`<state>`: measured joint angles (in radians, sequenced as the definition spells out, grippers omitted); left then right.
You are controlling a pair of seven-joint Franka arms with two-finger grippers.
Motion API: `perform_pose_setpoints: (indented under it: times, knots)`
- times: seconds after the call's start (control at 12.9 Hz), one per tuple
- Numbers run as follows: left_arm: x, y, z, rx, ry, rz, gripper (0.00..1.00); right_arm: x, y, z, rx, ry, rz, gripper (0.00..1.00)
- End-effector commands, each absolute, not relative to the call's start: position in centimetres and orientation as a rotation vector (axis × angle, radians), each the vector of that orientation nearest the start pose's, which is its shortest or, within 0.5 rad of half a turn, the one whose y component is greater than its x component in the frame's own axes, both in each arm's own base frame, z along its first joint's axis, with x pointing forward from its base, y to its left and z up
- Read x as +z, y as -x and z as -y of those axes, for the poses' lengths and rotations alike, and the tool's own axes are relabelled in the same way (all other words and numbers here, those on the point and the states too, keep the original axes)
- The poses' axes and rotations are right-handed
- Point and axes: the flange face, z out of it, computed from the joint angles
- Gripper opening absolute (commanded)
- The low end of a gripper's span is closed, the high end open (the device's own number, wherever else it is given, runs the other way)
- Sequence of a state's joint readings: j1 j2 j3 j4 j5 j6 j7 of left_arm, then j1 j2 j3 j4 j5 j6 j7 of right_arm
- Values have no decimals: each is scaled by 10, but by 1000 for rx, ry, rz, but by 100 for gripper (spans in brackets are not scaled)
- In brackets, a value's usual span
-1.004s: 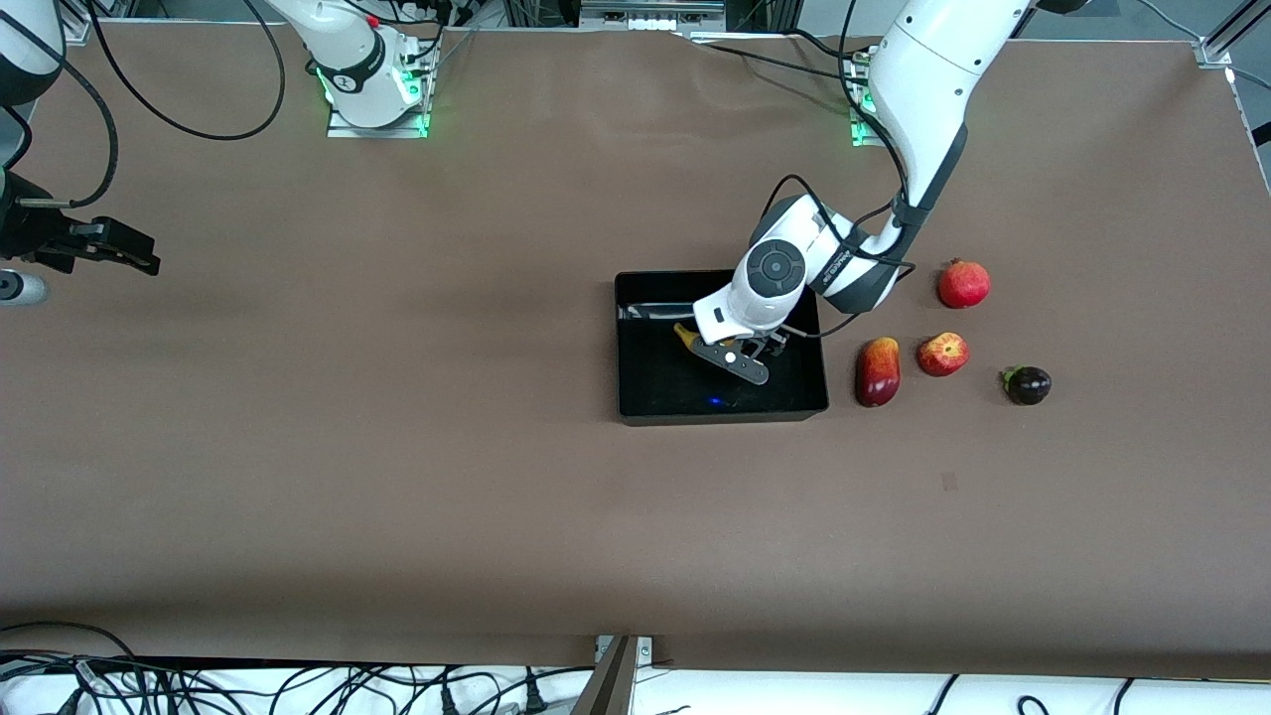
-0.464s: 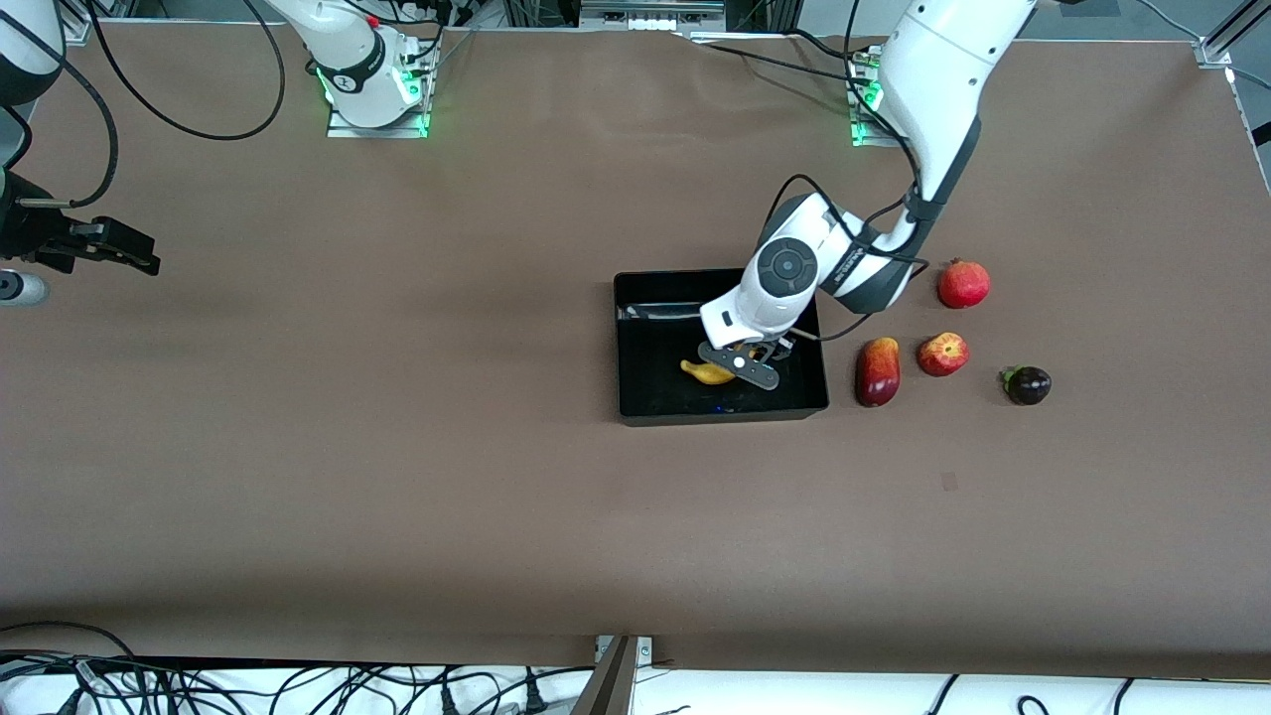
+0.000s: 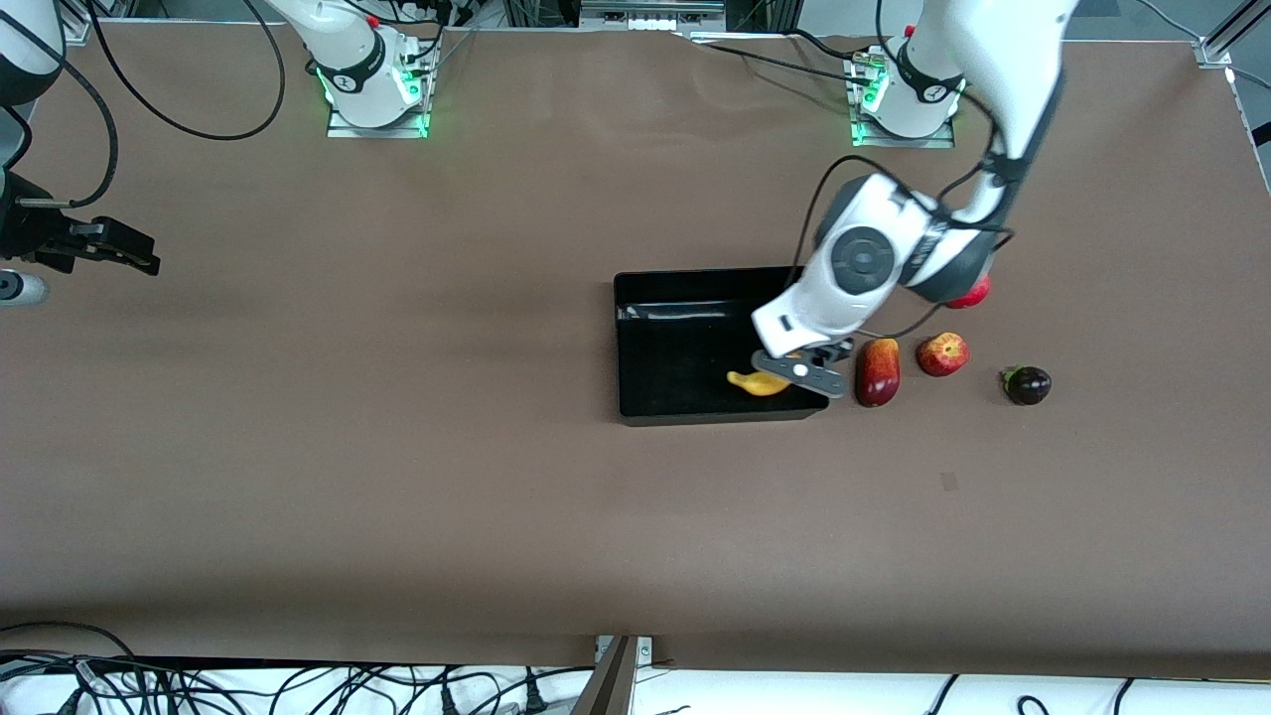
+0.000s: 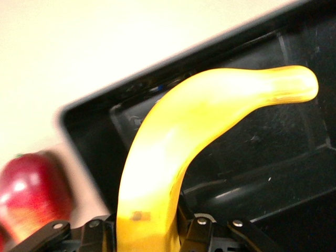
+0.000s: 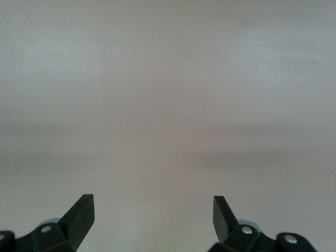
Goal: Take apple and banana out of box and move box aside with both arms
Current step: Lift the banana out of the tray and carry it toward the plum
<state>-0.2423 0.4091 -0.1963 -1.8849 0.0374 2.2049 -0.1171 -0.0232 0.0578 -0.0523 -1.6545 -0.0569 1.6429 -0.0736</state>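
We are holding the banana point(image 3: 759, 382) in our left gripper point(image 3: 794, 369), fingers clamped on one end of it, over the corner of the box point(image 3: 675, 412) nearest the front camera at the left arm's end. In the left wrist view the banana point(image 4: 173, 152) is curving out from between the fingers point(image 4: 97, 231), with the box's glossy wall point(image 4: 157, 86) under it and a red fruit point(image 4: 31, 194) just outside that corner. The box is sitting on the brown table point(image 3: 397, 477). The apple point(image 3: 942, 354) is lying on the table toward the left arm's end, beside a longer dark red fruit point(image 3: 877, 371) that is just beside the box. A dark purple fruit point(image 3: 1028, 384) is lying further toward that end, and another red fruit point(image 3: 978, 295) is partly hidden under our left arm.

We are keeping the right gripper point(image 3: 109, 248) waiting over the right arm's end of the table, its fingers point(image 5: 79, 215) spread wide and holding nothing.
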Motion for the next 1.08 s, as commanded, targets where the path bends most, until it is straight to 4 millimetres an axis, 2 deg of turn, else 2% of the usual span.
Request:
perform_pose_setpoints:
  times: [0.0, 0.08, 0.23, 0.31, 0.39, 0.54, 0.62, 0.7, 0.77, 0.85, 1.0]
  knots:
    - [313, -578, 200, 190, 3143, -607, 0, 564, -570, 43, 116, 3190, 23, 100]
    - [317, -585, 174, 191, 3136, -663, 0, 565, -572, 36, 114, 3192, 57, 100]
    - [313, -600, 121, 171, 3097, -869, 0, 565, -572, 10, 115, 3192, 135, 100]
    - [306, -607, 101, 170, 3074, -967, 0, 566, -572, -8, 116, 3198, 173, 100]
    - [300, -616, 84, 150, 3056, -1028, 0, 564, -571, -9, 135, 3190, 186, 100]
    - [273, -628, 51, 118, 2918, -1175, 0, 566, -564, -14, 222, 3182, 186, 100]
    - [256, -633, 31, 106, 2877, -1178, 0, 564, -560, -27, 270, 3173, 228, 100]
    - [236, -635, 17, 107, 2862, -1181, 0, 563, -552, -54, 340, 3157, 283, 100]
    - [212, -639, 3, 114, 2854, -1194, 0, 564, -551, -70, 335, 3159, 325, 100]
    - [202, -645, -9, 116, 2843, -1207, 0, 563, -559, -79, 286, 3160, 348, 100]
    - [202, -651, -12, 104, 2829, -1235, 0, 553, -567, -85, 278, 3155, 354, 100]
